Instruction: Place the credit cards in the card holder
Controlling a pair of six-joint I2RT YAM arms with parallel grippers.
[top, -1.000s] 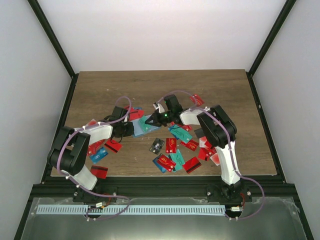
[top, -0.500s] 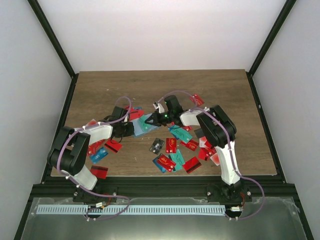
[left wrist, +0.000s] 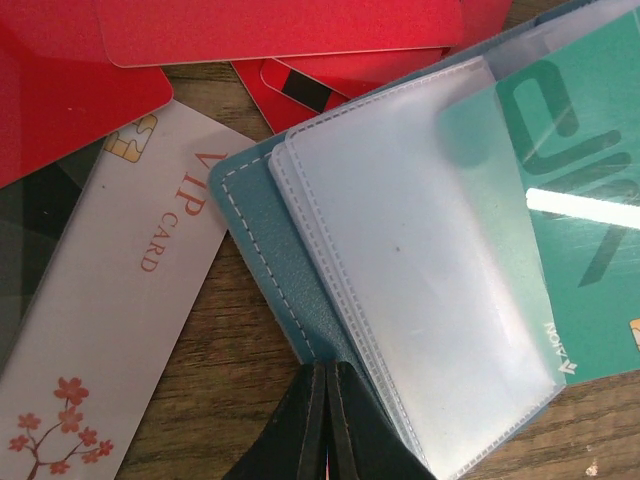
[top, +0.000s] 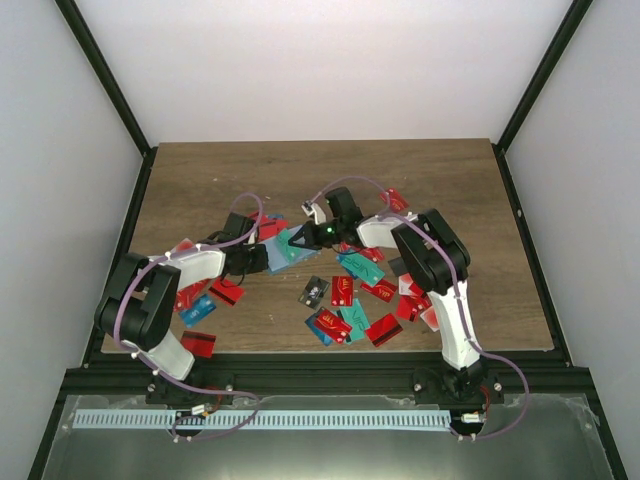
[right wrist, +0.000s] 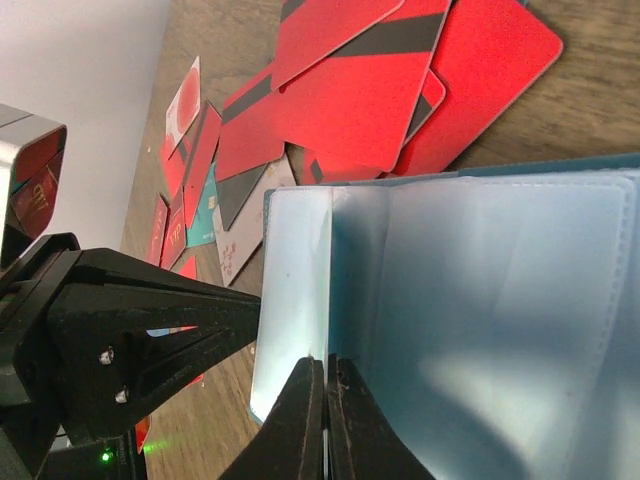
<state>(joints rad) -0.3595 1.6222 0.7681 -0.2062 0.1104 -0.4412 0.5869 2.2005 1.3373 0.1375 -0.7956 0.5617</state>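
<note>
**Overhead view:** the card holder [top: 289, 248] is lying open on the wooden table [top: 200, 180], a little beyond the table's middle. Loose credit cards [top: 345, 292], mostly red, are spreading from its 5 o'clock, and more are lying at its 8 and 11 o'clock.

**Left wrist view:** the holder's frosted plastic sleeves [left wrist: 400, 280] are fanning over the stitched teal cover. A teal-green card [left wrist: 590, 190] is showing through the uppermost sleeve, with its 3 o'clock part lying past the sleeve's edge. The left gripper [left wrist: 326, 375] is pressing its fingers fully together, and the tips are touching the cover at 6 o'clock. Whether any of the cover is nipped between them cannot be told. A white VIP card [left wrist: 130, 290] is lying just beside the holder at 9 o'clock, and red cards [left wrist: 280, 30] are lying at 12 o'clock.

**Right wrist view:** the right gripper [right wrist: 326, 365] is closing tight on the edge of one sleeve. The left gripper's black fingers are pointing at the holder from 9 o'clock.
</note>
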